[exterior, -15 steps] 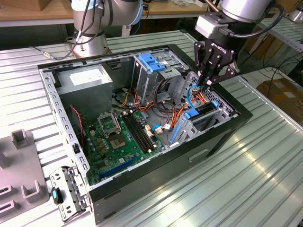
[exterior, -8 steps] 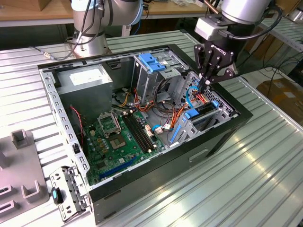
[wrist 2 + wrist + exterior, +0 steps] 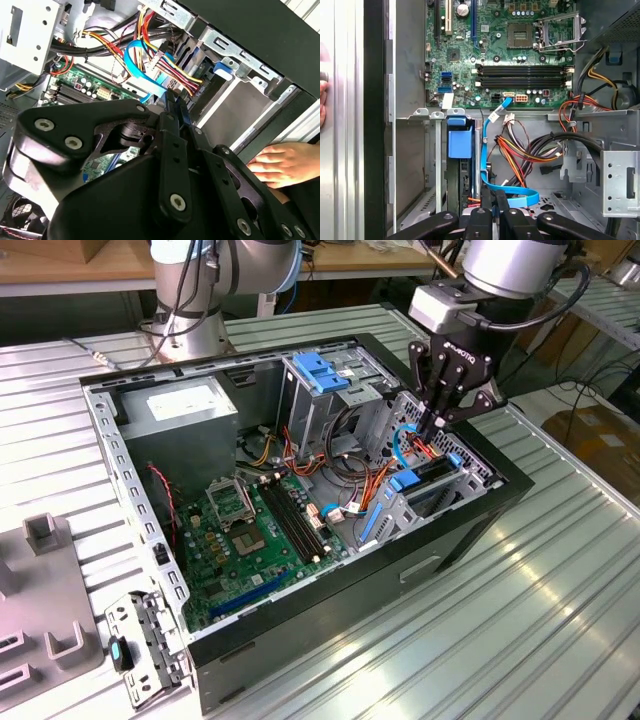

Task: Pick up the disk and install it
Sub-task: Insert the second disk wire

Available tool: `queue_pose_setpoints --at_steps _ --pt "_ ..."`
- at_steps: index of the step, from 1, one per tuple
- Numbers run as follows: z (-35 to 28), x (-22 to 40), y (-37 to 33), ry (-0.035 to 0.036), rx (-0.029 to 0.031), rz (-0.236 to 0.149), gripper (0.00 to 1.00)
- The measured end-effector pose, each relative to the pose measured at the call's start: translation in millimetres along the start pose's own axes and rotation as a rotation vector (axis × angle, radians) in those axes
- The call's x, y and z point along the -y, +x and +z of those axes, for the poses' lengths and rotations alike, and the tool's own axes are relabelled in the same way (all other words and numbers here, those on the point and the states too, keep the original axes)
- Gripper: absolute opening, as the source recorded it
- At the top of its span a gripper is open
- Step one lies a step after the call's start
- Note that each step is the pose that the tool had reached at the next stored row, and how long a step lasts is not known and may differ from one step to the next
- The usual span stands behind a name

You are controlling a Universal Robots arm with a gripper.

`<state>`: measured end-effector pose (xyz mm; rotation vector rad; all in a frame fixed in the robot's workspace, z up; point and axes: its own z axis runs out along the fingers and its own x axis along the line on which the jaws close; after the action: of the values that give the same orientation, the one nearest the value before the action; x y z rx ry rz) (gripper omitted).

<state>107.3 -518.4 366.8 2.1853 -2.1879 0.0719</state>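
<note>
On a metal tabletop (image 3: 560, 620) lies an open computer case (image 3: 470, 530). The gripper (image 3: 437, 426), jaws together on a thin cable, holds it at a drive bay. A hand (image 3: 282, 162) rests nearby.
</note>
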Motion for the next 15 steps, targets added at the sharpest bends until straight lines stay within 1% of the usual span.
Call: queue_pose_setpoints --at_steps 2,3,5,6,7,9,12,15 --pt "1.0 0.0 -0.1 0.0 -0.0003 0.0 0.19" --pt "1.5 0.0 -0.1 0.0 -0.0002 0.0 0.25" --pt "3.0 0.0 -0.2 0.0 -0.0014 0.0 0.25" --pt "3.3 0.0 -0.2 0.0 -0.0039 0.0 0.17" --pt "3.4 0.0 -0.2 0.0 -0.0051 0.0 0.16" --pt "3.7 0.0 0.7 0.0 -0.0049 0.0 0.16" --pt "4.6 0.0 8.7 0.001 -0.0038 -0.004 0.16" --pt "6.2 -0.7 12.3 0.0029 -0.0012 -0.017 0.16"
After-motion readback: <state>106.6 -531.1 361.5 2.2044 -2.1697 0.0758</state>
